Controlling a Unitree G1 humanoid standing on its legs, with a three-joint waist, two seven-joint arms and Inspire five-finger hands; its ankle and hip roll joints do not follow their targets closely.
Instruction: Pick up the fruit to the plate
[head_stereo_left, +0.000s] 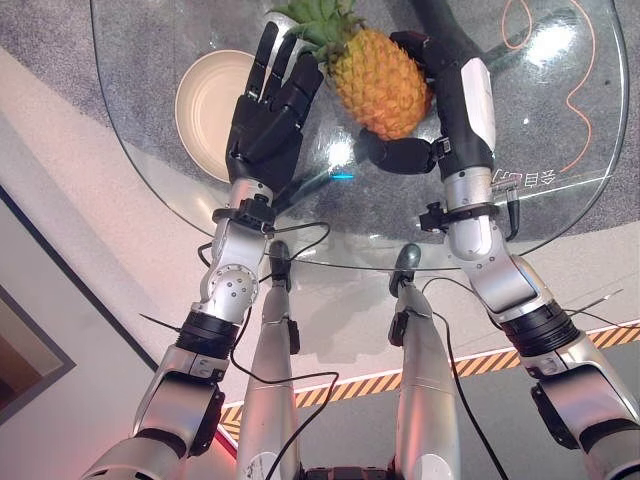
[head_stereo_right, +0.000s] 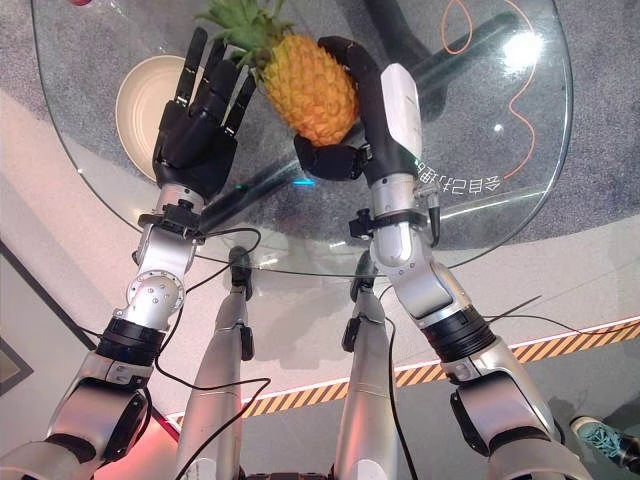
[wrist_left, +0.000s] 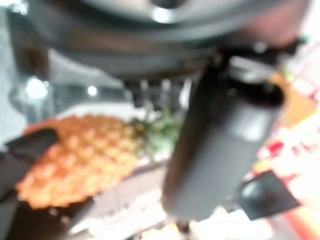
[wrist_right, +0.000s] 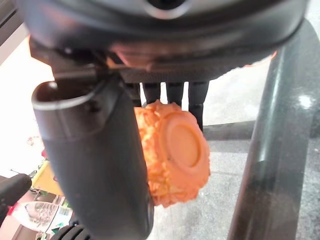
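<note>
Bright, glare on glass table (head_stereo_left: 560, 60); wrist cams blurry.

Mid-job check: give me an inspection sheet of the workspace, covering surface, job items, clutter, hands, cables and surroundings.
Surface: round glass table, transparent, with bright reflections.
Job's things: pineapple above the table's middle, leafy crown toward the plate; cream plate to the robot's left, nothing on it.
Clutter: nothing seen on the glass but a thin orange cord.
Hands: right hand curled round the pineapple, thumb under it, fingers behind; left hand with straight fingers beside the crown, between pineapple and plate, holding nothing.
Cables: thin orange cord lying on the glass at the robot's right.
Surroundings: grey speckled floor under the table, yellow-black hazard tape on the pale floor, a shoe at the lower right corner.
</note>
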